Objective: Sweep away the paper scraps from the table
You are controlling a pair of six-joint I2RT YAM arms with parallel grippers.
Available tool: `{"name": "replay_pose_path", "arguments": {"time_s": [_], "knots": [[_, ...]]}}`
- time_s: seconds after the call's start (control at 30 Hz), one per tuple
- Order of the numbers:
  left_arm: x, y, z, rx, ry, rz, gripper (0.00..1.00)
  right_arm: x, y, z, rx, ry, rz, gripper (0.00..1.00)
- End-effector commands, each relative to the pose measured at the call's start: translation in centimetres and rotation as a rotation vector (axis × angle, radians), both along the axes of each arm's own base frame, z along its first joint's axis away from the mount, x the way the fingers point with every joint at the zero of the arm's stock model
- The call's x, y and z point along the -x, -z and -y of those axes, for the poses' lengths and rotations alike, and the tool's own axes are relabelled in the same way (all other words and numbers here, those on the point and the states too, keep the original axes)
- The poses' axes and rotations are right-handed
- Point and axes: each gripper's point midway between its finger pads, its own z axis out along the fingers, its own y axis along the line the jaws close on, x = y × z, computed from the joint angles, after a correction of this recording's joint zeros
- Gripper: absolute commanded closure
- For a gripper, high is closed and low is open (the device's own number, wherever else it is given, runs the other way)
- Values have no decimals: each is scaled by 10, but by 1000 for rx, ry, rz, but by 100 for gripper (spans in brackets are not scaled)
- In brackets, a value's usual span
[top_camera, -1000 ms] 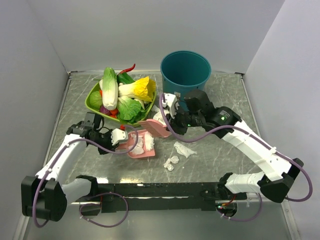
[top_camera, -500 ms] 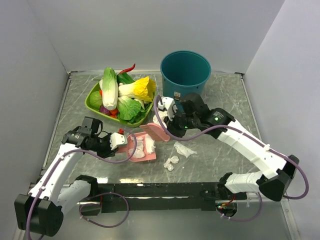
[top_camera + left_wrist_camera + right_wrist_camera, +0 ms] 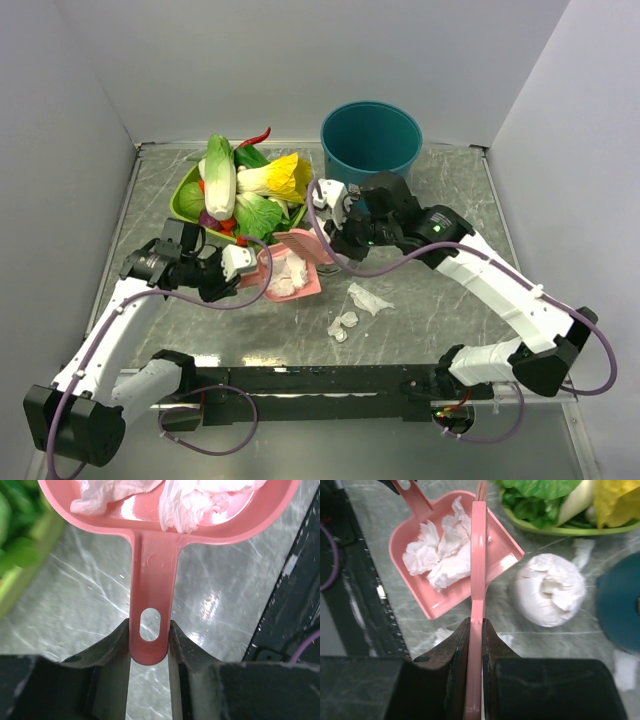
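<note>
No readable text, label, brand or number in any view; dustpan handle (image 3: 151, 580) bears blank moulded circle only.

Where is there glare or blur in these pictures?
Left wrist: bright glare inside the dustpan and a white patch on the table. Right wrist: the brush goes soft close to the lens. Top external: sharp, evenly lit, soft shadows.

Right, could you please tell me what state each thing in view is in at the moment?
Left gripper: shut on the dustpan handle.
Right gripper: shut on the brush.
Dustpan: holds several paper scraps.
Loose scraps: lying on the table.
Bin: upright, open-topped.
Tray: heaped with vegetables.
Tissue roll: on the table beside the tray.
</note>
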Motion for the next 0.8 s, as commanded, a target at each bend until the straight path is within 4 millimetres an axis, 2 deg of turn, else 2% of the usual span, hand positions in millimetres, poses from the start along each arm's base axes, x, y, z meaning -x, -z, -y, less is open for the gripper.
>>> {"name": "replay_pose_path", "arguments": {"time_s": [0.0, 0.23, 0.4, 0.5, 0.53, 0.6, 0.63, 0.7, 0.73, 0.77], "knots": [[-14, -32, 19, 97, 12, 55, 99, -11, -52, 28, 12, 7, 242, 100], [-32, -57, 33, 141, 8, 81, 99, -35, -115, 54, -94, 153, 343, 100], [-54, -74, 47, 172, 5, 111, 99, -51, -143, 69, -157, 255, 368, 100], [-75, -87, 56, 198, -23, 126, 99, -66, -155, 95, -177, 387, 403, 100], [-81, -97, 59, 211, -36, 137, 99, -71, -156, 114, -176, 455, 411, 100], [-94, -110, 64, 227, -50, 156, 99, -72, -153, 130, -193, 531, 387, 100], [-99, -115, 66, 238, -62, 161, 99, -71, -145, 149, -180, 596, 367, 100], [-111, -129, 70, 251, -74, 189, 99, -65, -135, 168, -178, 699, 311, 100], [-115, -134, 71, 260, -82, 197, 99, -58, -121, 178, -143, 738, 263, 100], [-119, -139, 72, 262, -92, 205, 99, -56, -115, 189, -131, 783, 248, 100]]}}
